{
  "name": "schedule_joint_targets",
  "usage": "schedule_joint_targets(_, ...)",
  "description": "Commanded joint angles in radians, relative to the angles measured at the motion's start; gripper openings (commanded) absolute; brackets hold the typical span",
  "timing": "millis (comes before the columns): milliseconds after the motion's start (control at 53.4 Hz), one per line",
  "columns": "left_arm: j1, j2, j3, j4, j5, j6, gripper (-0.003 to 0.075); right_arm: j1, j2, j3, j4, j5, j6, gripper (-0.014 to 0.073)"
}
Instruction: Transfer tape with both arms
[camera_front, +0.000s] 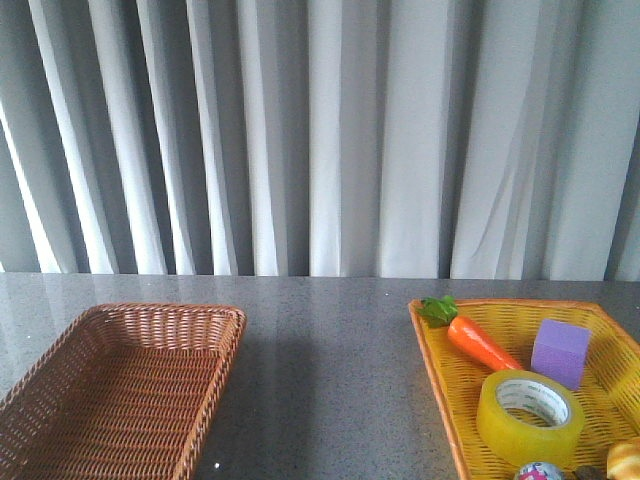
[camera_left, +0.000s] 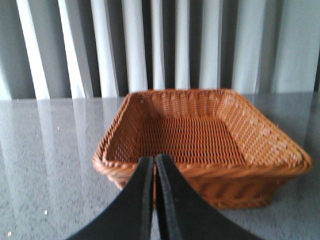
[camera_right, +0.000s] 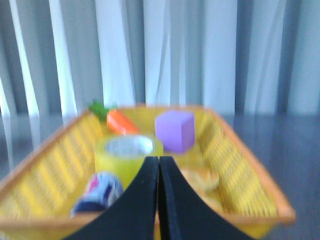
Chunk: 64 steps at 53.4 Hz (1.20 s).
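Note:
The yellow tape roll (camera_front: 530, 416) with a white printed core lies flat in the yellow basket (camera_front: 434, 362) at the front right. It also shows in the right wrist view (camera_right: 125, 155), just beyond my right gripper (camera_right: 158, 160), which is shut and empty. My left gripper (camera_left: 154, 159) is shut and empty, just short of the near rim of the empty brown wicker basket (camera_left: 200, 169). Neither arm shows in the front view.
The yellow basket also holds a toy carrot (camera_front: 476, 338), a purple cube (camera_front: 560, 351), a small patterned ball (camera_right: 100, 191) and a pale bread-like item (camera_right: 202, 179). The brown basket (camera_front: 120, 395) stands at the front left. A grey curtain hangs behind the table.

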Motion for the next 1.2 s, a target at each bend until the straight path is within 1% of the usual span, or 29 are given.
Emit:
schedule_joint_targets(0, -0.004, -0.017, -0.032, -0.014, -0.233, -0.006, -0.0006, -0.007, -0.011, -0.014, -0.012, -0.366, -0.004, -0.0008)
schedule_joint_targets(56, -0.004, -0.017, -0.033, -0.016, -0.358, -0.001, -0.0006, -0.007, -0.011, -0.054, -0.029, -0.487, -0.005, -0.0008)
schedule_joint_targets(94, -0.004, -0.017, -0.035, -0.023, -0.444, -0.013, -0.0006, -0.007, -0.009, -0.085, -0.039, -0.526, -0.003, -0.0008)
schedule_joint_targets(150, -0.004, -0.016, -0.050, -0.046, -0.554, -0.045, -0.0006, -0.007, 0.003, -0.154, -0.043, -0.533, -0.003, -0.0008)
schedule_joint_targets(187, -0.004, -0.015, -0.080, -0.070, -0.566, -0.054, -0.0006, -0.007, 0.016, -0.195, -0.043, -0.515, -0.003, -0.0008)
schedule_joint_targets(243, -0.004, -0.007, -0.148, -0.113, -0.510, -0.028, -0.0006, -0.007, 0.051, -0.274, -0.043, -0.457, -0.003, -0.0008)
schedule_joint_targets(300, -0.004, 0.038, -0.231, -0.131, -0.401, 0.038, -0.0006, -0.007, 0.105, -0.360, -0.043, -0.367, -0.001, -0.0008)
schedule_joint_targets(356, -0.004, 0.106, -0.320, -0.130, -0.321, 0.084, -0.0006, -0.007, 0.172, -0.438, -0.043, -0.276, -0.001, -0.0008)
schedule_joint_targets(431, -0.004, 0.242, -0.436, -0.130, -0.227, 0.089, -0.0006, -0.007, 0.302, -0.554, -0.048, -0.134, -0.021, -0.0008)
schedule_joint_targets(506, -0.004, 0.375, -0.574, -0.127, -0.117, 0.089, -0.0006, -0.001, 0.404, -0.659, -0.048, -0.024, -0.017, -0.0008)
schedule_joint_targets(581, -0.004, 0.486, -0.698, -0.110, -0.025, 0.098, -0.0006, 0.028, 0.514, -0.738, -0.051, 0.061, -0.019, -0.0008)
schedule_joint_targets(637, -0.004, 0.575, -0.761, -0.097, 0.011, 0.097, -0.0006, 0.051, 0.601, -0.785, -0.060, 0.119, -0.019, -0.0008)
schedule_joint_targets(730, -0.004, 0.691, -0.844, -0.103, 0.052, 0.088, -0.0006, 0.064, 0.717, -0.834, -0.061, 0.211, -0.015, -0.0008)
schedule_joint_targets(768, -0.004, 0.731, -0.866, -0.102, 0.047, 0.088, -0.0006, 0.063, 0.753, -0.838, -0.061, 0.229, -0.015, -0.0008)
schedule_joint_targets(880, -0.004, 0.788, -0.889, -0.102, 0.015, 0.088, -0.0006, 0.062, 0.820, -0.835, -0.063, 0.228, -0.015, -0.0008)
schedule_joint_targets(1011, -0.004, 0.812, -0.889, -0.103, -0.034, 0.086, -0.0006, 0.062, 0.875, -0.835, -0.066, 0.214, -0.016, -0.0008)
schedule_joint_targets(1180, -0.004, 0.825, -0.889, -0.102, -0.014, 0.086, -0.0004, 0.062, 0.897, -0.835, -0.067, 0.219, -0.016, 0.0000)
